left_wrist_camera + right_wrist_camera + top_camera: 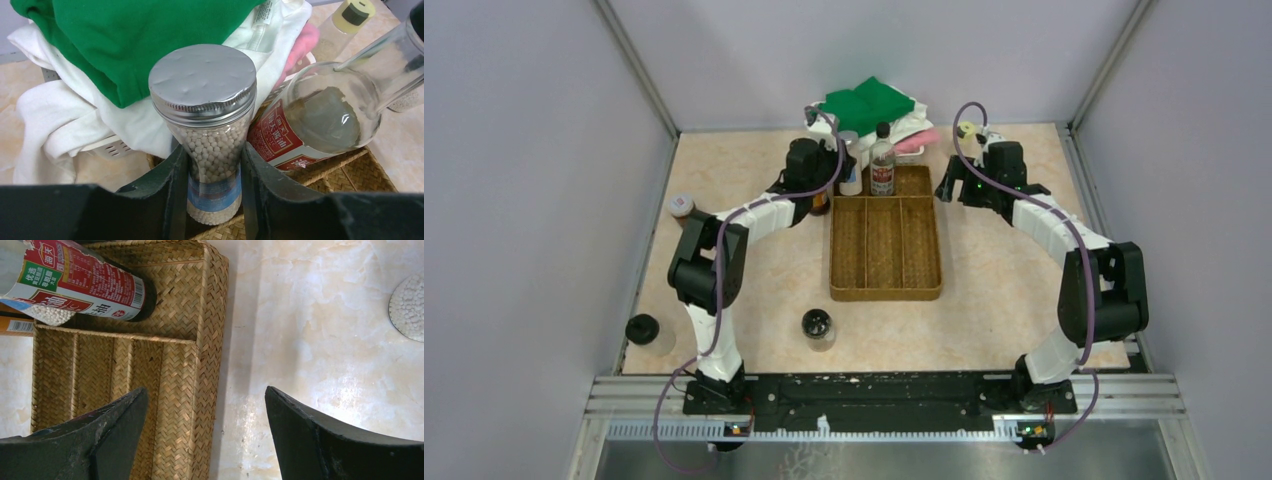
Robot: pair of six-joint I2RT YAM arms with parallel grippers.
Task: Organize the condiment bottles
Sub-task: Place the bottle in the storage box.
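Observation:
A grey-lidded jar [202, 82] of white pellets stands in the back left corner of the brown woven tray [350, 175]. My left gripper [215, 147] is open, its fingers close on either side of the jar's waist with a thin gap showing on the right. From above, this gripper [844, 165] sits at the tray's [886, 285] far end. Just right of the jar, the tall clear black-capped red-labelled bottle [882, 165] stands in the same back compartment [85, 285]. My right gripper [206, 390] hangs open and empty over the tray's right rim [949, 190].
A white-lidded bottle [681, 205] stands far left. Two black-lidded ones [642, 330] [817, 325] stand near the front. A yellowish-capped bottle [967, 130] is at the back right. An orange-labelled bottle [821, 205] is left of the tray. Green and white cloths [869, 100] are piled behind it.

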